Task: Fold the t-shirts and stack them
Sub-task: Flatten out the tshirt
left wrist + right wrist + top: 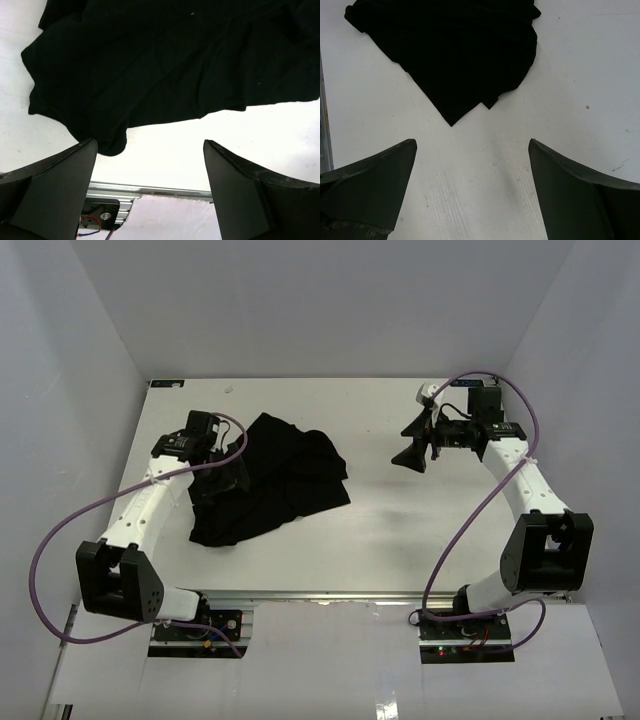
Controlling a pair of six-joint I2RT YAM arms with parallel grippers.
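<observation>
Black t-shirt (pixel 275 475) is a crumpled heap on the table (pixel 400 540), so left gripper (pixel 150 147) hangs spread over its edge, probably to grab it, right gripper (pixel 472 145) spread too, well apart.

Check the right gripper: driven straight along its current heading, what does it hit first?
Probably the black t-shirt: in its wrist view the right gripper, jaws open, frames white tabletop, with the black t-shirt lying farther ahead. Depth is unclear, so it could reach bare table instead.
</observation>
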